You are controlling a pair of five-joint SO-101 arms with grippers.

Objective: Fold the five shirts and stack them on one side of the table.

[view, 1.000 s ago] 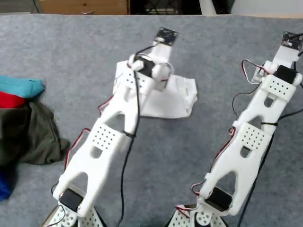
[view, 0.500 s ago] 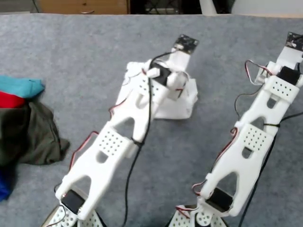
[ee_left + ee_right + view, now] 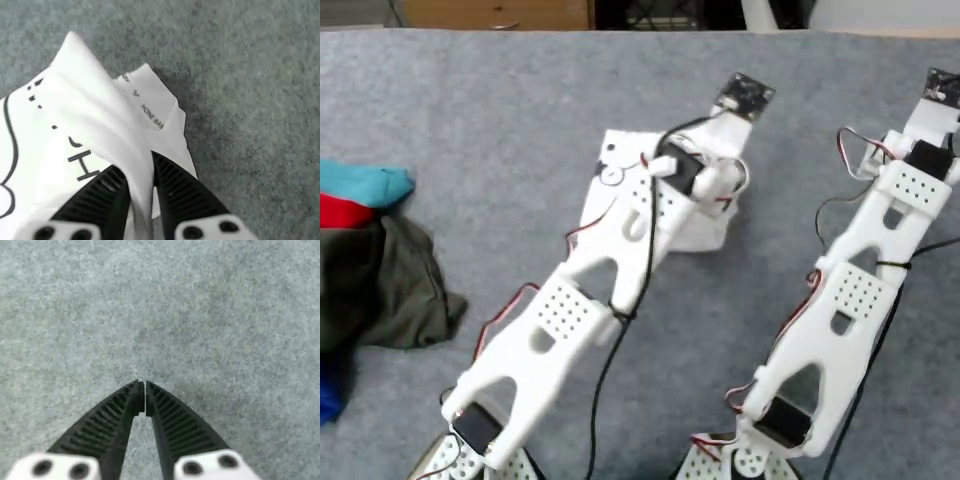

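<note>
Covering the whole high view, the grey table (image 3: 470, 120) carries both arms side by side. The left arm (image 3: 560, 310) stretches out over the middle of the table, and the right arm (image 3: 840, 300) stretches along the right side, near the far right corner. At the left edge lies a loose pile of shirts (image 3: 380, 270): a teal one (image 3: 365, 183) and a red one (image 3: 342, 212) at the far end, a dark olive one (image 3: 395, 285) nearer, and a bit of blue one (image 3: 328, 395) at the edge. The white shirt (image 3: 620, 150) lies in the middle of the table, partly under the left arm. The left gripper (image 3: 142, 165) pinches a raised fold of this white shirt between its black fingers. The right gripper (image 3: 145, 385) is closed with its tips together, holding nothing, above bare table.
</note>
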